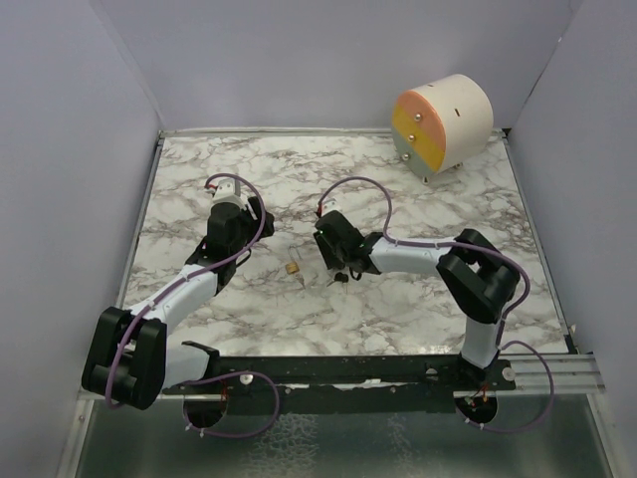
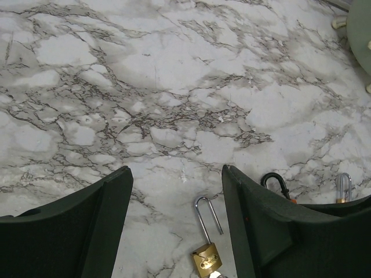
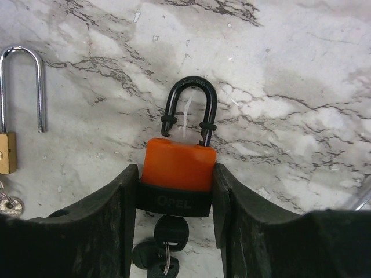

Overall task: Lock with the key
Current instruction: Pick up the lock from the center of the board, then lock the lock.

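Right claw [image 3: 175,174] is clamping the orange padlock [image 3: 177,165], keys [image 3: 168,243] sitting at its base; left claw [image 2: 177,191] is hovering released behind and to the left of the brass padlock [image 2: 207,258] on the desk [image 2: 174,87].

Both close, downward wrist views share brass padlock [image 2: 207,258].

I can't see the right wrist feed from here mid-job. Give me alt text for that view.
The right gripper has its fingers against both sides of an orange padlock with a black shackle, and black-headed keys sit at the padlock's base. A brass padlock with a silver shackle lies at the left edge on the marble table.
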You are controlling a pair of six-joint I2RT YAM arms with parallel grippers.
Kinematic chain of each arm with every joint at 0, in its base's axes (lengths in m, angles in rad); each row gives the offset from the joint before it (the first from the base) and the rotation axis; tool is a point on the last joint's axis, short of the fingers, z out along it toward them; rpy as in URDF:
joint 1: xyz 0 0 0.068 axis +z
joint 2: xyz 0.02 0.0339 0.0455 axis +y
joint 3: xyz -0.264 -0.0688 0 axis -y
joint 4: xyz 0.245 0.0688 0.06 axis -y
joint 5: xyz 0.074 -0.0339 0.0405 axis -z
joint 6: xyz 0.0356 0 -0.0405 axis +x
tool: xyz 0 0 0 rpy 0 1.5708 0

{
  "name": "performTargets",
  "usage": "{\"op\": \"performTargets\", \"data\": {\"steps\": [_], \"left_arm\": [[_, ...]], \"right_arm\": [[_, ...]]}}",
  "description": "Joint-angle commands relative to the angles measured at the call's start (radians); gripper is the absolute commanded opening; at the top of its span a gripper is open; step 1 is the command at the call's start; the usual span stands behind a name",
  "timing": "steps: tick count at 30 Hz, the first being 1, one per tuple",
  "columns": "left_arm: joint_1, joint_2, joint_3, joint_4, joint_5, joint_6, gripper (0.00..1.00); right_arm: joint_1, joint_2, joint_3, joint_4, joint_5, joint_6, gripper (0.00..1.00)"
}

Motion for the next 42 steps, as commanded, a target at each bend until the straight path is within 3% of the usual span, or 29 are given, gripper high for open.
{"op": "performTargets", "data": {"steps": [1,7,9,10,13,21,31,37,42], "left_arm": [[0.006,-0.027,0.024,0.009,-0.004,0.02,0.65],[0.006,-0.054,0.038,0.005,-0.027,0.027,0.65],[0.006,-0.06,0.044,0.006,-0.029,0.027,0.65],[0.008,-0.069,0.054,0.006,-0.028,0.029,0.65],[0.007,-0.086,0.066,0.007,-0.019,0.031,0.65],[0.006,-0.137,0.089,0.04,0.064,0.071,0.62],[0.008,-0.159,0.098,0.168,0.331,0.092,0.57],[0.006,-0.189,0.053,0.382,0.606,0.126,0.51],[0.006,-0.197,0.01,0.559,0.854,0.147,0.47]], "right_arm": [[0.006,-0.113,-0.023,0.171,0.065,-0.17,0.01],[0.006,-0.296,-0.186,0.546,-0.031,-0.375,0.01],[0.005,-0.363,-0.276,0.726,-0.091,-0.437,0.01],[0.004,-0.442,-0.394,0.945,-0.16,-0.518,0.01],[-0.014,-0.511,-0.525,1.168,-0.279,-0.57,0.01],[-0.287,-0.597,-0.738,1.572,-0.809,-0.258,0.01],[-0.374,-0.498,-0.653,1.678,-1.201,0.002,0.01],[-0.375,-0.554,-0.647,1.544,-1.193,-0.049,0.01],[-0.376,-0.622,-0.697,1.527,-1.169,-0.071,0.01]]}}
